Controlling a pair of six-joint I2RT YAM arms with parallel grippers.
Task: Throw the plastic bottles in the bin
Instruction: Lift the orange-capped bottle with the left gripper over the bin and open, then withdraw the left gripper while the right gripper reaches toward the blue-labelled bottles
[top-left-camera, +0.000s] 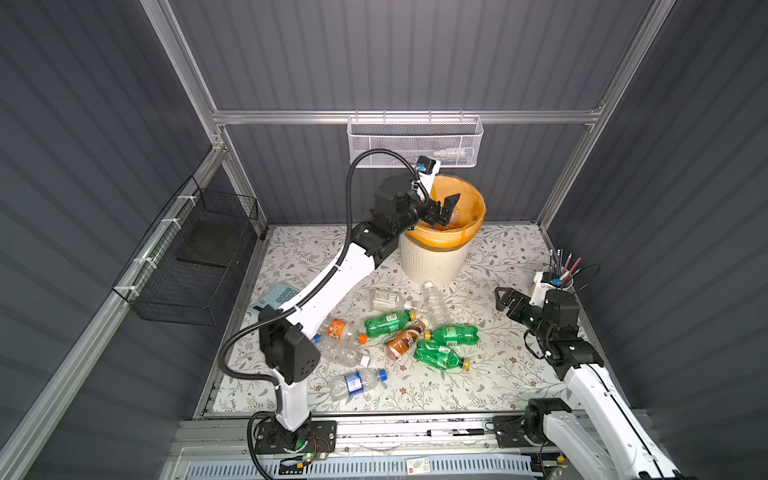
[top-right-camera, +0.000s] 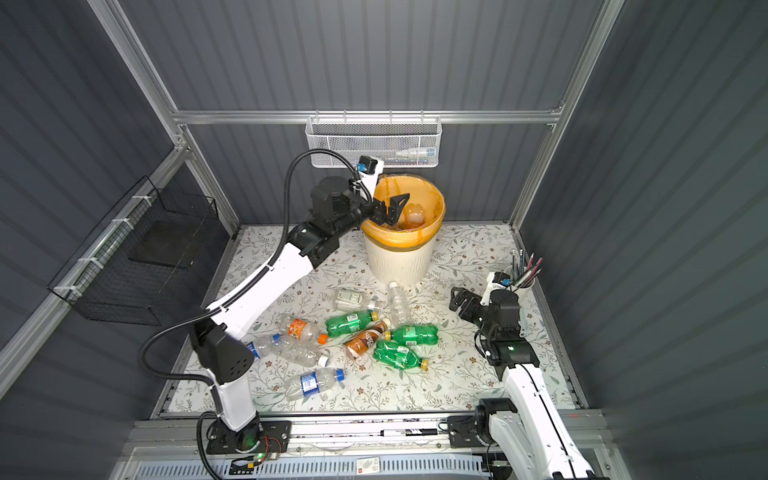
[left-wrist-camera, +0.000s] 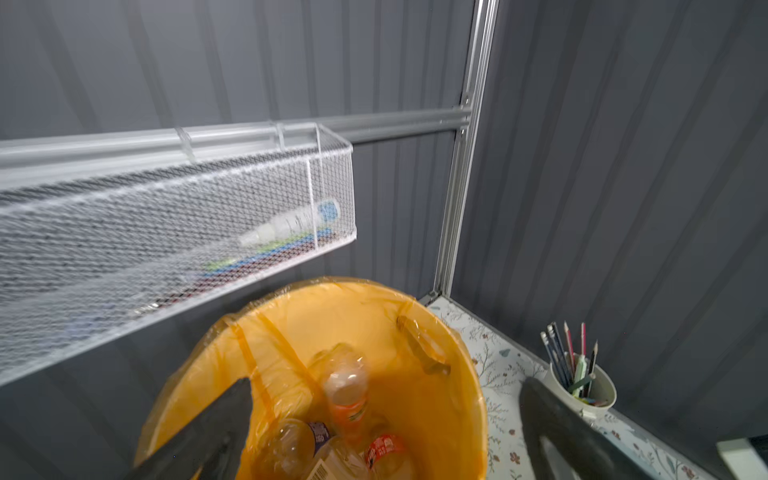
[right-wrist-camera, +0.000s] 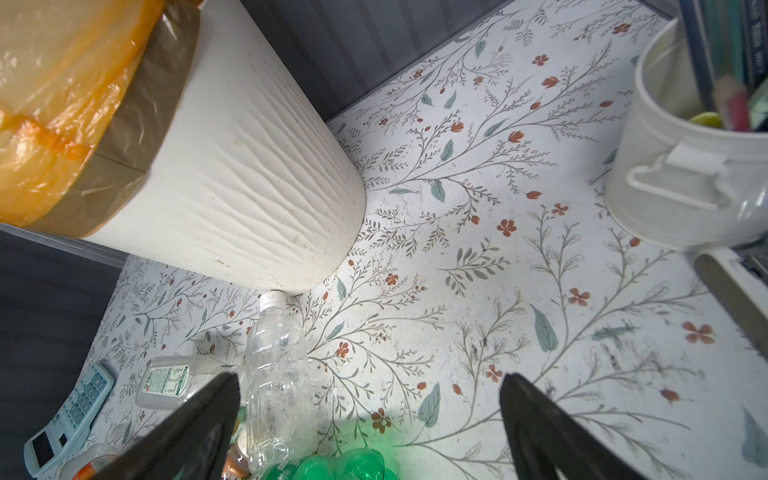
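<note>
Left wrist: bottles (left-wrist-camera: 347, 390) lie in bin (left-wrist-camera: 459, 365) beneath left tool (left-wrist-camera: 386, 384).

Bright, even light from above washed the floral surface (top-left-camera: 498, 386); the grey walls (top-left-camera: 415, 54) were dim. In the left wrist view the mesh basket (left-wrist-camera: 124, 249) was motion-blurred and the left claw (left-wrist-camera: 386, 384) out of focus. A green bottle (right-wrist-camera: 345, 465) cast a green glow in the right wrist view.

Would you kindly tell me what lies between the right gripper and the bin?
Nothing lies there. Only bare table separates the right gripper from the bin, as both top views and the right wrist view show.
</note>
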